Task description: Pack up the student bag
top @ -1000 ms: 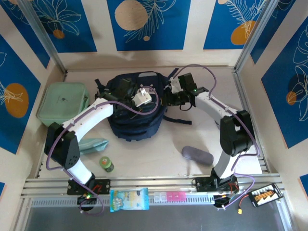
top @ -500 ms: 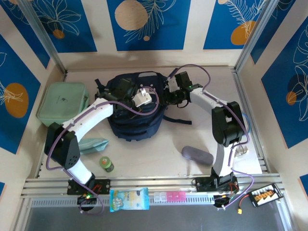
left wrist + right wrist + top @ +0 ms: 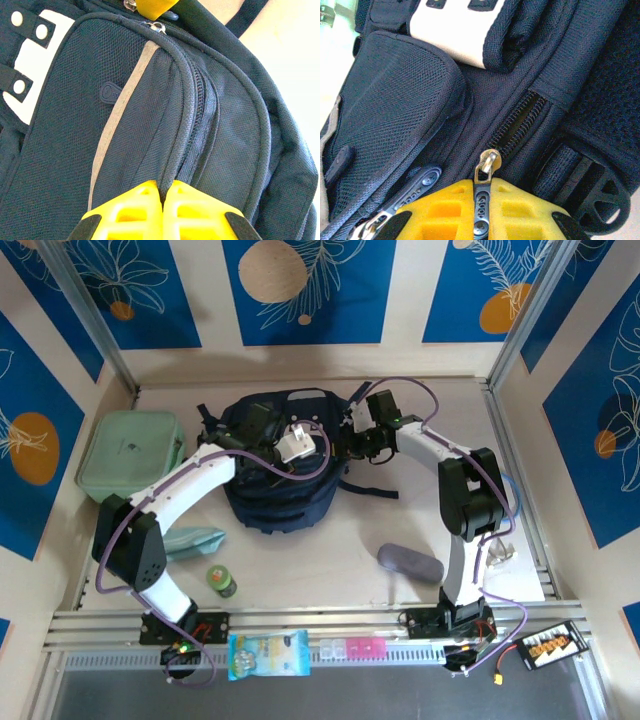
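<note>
- Surveying from above, found student bag [image 3: 285, 480] flat at far centre of table [image 3: 330, 540].
- Found left gripper [image 3: 162, 192] clenched on 1 front-pocket seam fold [image 3: 175, 145], right gripper [image 3: 482, 200] clamped on 1 zip pull [image 3: 488, 162].
- Judged needed: taut fold, steady draw along zip teeth [image 3: 520, 125], no sideways tug.

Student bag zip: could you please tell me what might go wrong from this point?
1. The thin zip pull could slip out of the right gripper.
2. The left gripper clamps only a narrow seam of the student bag; if that slips, the bag may drag instead of unzipping.
</note>
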You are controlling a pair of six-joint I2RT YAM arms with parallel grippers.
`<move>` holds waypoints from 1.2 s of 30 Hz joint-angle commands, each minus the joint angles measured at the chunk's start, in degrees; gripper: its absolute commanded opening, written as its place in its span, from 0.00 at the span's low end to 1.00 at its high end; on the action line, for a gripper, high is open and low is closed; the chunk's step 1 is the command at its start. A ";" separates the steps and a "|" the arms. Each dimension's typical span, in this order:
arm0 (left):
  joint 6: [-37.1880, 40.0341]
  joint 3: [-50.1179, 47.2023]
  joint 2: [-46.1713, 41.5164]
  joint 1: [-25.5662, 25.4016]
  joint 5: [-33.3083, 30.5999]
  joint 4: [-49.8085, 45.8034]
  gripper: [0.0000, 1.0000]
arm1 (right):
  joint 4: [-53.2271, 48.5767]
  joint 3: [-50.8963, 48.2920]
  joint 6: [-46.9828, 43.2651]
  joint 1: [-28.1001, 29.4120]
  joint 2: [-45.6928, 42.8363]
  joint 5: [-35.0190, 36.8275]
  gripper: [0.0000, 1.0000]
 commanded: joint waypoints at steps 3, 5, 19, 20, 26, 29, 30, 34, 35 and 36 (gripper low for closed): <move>-0.01 0.44 -0.08 -0.07 0.83 0.82 0.00 | -1.16 -1.13 0.21 -0.87 0.04 -6.17 0.12; -0.51 0.26 0.04 -0.02 0.90 1.33 0.00 | -1.27 -1.60 0.22 -0.53 -0.47 -6.79 0.12; -7.68 2.41 5.30 -0.08 2.65 5.07 0.00 | 0.85 -14.96 8.33 4.98 -13.55 -7.01 0.12; -7.76 2.58 5.67 -0.06 2.76 5.16 0.00 | 1.10 -16.08 8.22 5.69 -14.30 -6.20 0.12; -6.36 2.10 4.64 -0.08 4.32 5.59 0.00 | -2.23 -15.39 4.53 7.41 -13.49 5.27 0.13; -6.36 1.05 3.49 -0.03 4.77 6.45 0.00 | -2.26 -13.95 2.66 7.78 -12.11 6.96 0.17; -6.46 0.83 3.30 -0.07 4.93 6.64 0.00 | -2.07 -13.72 2.30 7.97 -11.76 7.19 0.17; -6.20 0.72 3.19 -0.05 4.76 5.66 0.00 | -1.95 -12.34 1.69 8.76 -10.62 8.27 0.25; -6.02 0.81 3.36 -0.03 4.38 5.08 0.00 | -2.21 -11.87 1.53 9.09 -10.34 8.81 0.25; -5.78 0.98 3.38 -0.08 4.07 4.72 0.00 | -2.44 -11.57 1.12 9.44 -10.10 9.51 0.26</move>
